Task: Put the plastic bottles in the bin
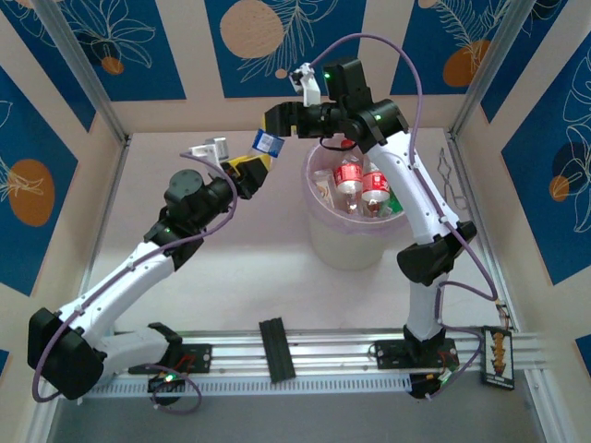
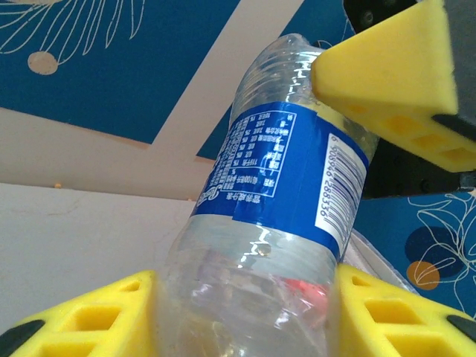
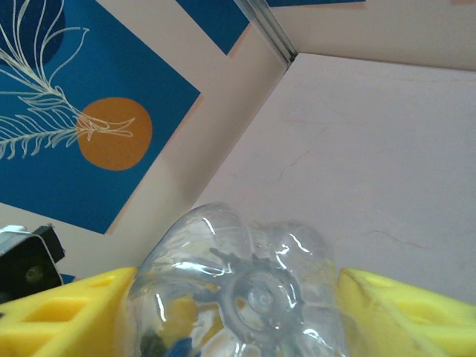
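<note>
- You're seeing the left claw gripping and the right claw closing on one blue-label bottle (image 1: 268, 141) in the upper middle of the top view. It's hanging in the air just left of the bin (image 1: 351, 247).
- The left gripper (image 1: 256, 168) is reaching in from the lower left and pinching the bottle. In the left wrist view its yellow fingers (image 2: 82, 316) are pressing both sides of the clear body along the bottom edge of the frame.
- The right gripper (image 1: 277, 122) is coming over the bin rim from the right and closing on the bottle. One of its yellow pads (image 2: 387, 67) is beside the bottle's base in the upper right of the left wrist view.
- In the right wrist view you're looking at the bottle's clear ribbed base (image 3: 249, 294), bottom centre, sitting between the two pads as they close on it.
- The bin is standing right of centre on the table (image 1: 185, 286), holding red-label bottles (image 1: 349, 175).
</note>
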